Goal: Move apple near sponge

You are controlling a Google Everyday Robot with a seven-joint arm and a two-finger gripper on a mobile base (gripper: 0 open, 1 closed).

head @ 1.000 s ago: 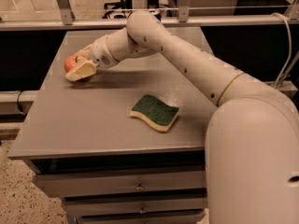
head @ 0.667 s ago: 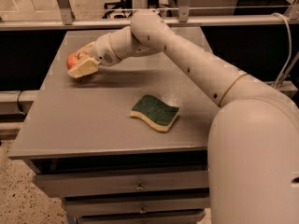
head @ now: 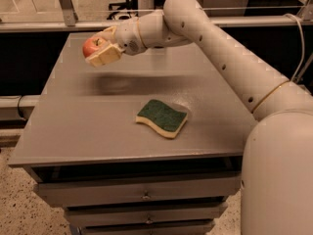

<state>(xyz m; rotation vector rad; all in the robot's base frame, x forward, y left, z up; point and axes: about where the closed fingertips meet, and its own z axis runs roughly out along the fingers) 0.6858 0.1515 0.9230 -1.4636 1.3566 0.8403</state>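
Observation:
The red apple is held in my gripper in the air above the far left part of the grey table. The cream fingers are shut around it, and its shadow lies on the tabletop below. The sponge, with a dark green top and pale yellow body, lies flat near the middle front of the table, to the right of and nearer than the apple. My white arm reaches in from the right.
The table has drawers under its front edge. A metal rail runs behind the table. A speckled floor shows at the lower left.
The gripper has lifted the apple off the tabletop and carried it a little to the right. The sponge has not moved.

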